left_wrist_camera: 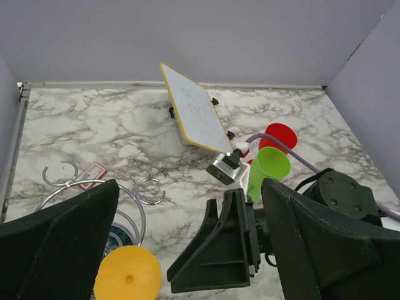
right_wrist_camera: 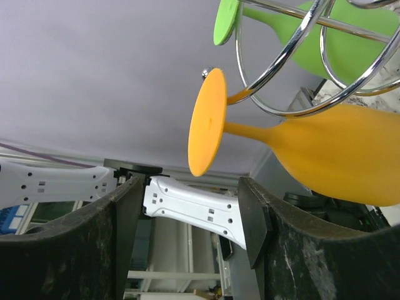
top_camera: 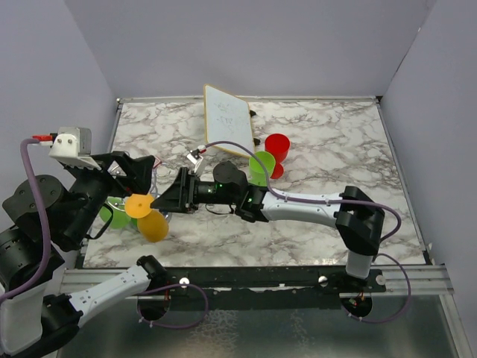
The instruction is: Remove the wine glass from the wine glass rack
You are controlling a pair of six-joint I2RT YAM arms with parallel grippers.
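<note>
Orange glass (right_wrist_camera: 325,150), one (chrome rack (right_wrist_camera: 337,26), one)

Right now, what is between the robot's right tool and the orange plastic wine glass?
Nothing. In the right wrist view, the right tool faces the orange plastic wine glass across bare air.

Orange wine glass (left_wrist_camera: 127,273) on chrome rack (left_wrist_camera: 67,185)
</note>
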